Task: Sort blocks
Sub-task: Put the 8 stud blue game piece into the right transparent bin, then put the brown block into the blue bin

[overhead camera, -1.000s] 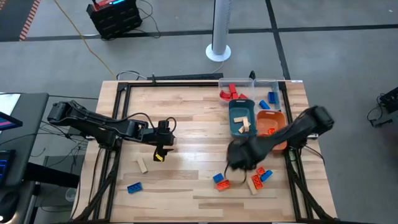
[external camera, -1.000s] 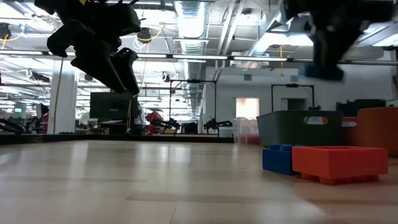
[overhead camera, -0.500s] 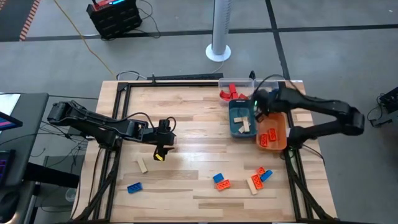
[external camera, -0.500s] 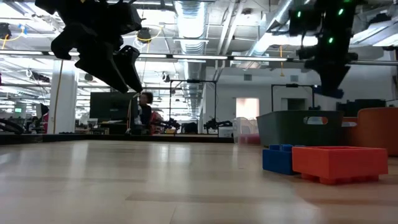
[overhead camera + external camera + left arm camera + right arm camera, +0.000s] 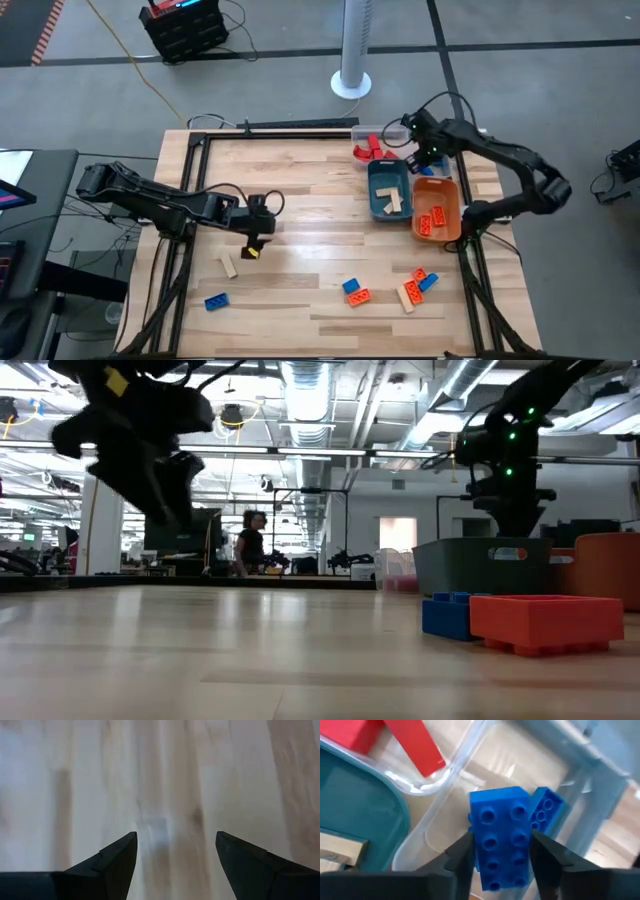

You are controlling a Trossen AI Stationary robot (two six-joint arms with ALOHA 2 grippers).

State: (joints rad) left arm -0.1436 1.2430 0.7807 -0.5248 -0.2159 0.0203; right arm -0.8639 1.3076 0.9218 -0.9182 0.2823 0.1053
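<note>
The right gripper [image 5: 499, 851] hangs over the clear tray [image 5: 465, 765] at the table's far right; a blue block [image 5: 501, 836] sits between its jaws, though whether they grip it or have let go I cannot tell; a second blue block [image 5: 547, 810] lies just beyond. The left gripper [image 5: 175, 855] hovers over bare table [image 5: 165, 780], jaws wide and empty; a tan block [image 5: 229, 264] lies near it.
</note>
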